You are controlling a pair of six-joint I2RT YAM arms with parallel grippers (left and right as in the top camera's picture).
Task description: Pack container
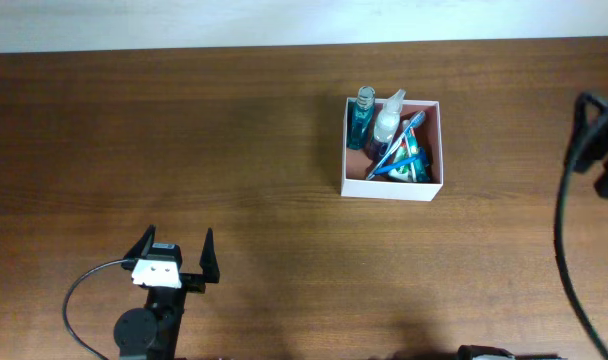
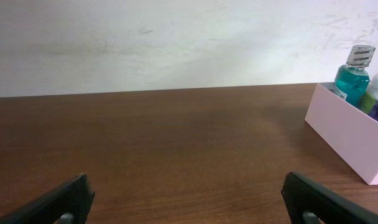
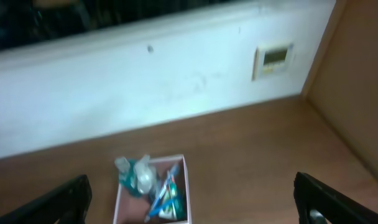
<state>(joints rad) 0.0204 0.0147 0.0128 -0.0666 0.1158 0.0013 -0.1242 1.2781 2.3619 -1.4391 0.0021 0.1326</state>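
Blk L claw, white block, cable

Under my left claw the table looks like dark, fine-grained wood with a soft sheen. Ahead to its right, the container has matt white walls like thin card, holding a glossy clear-plastic bottle.
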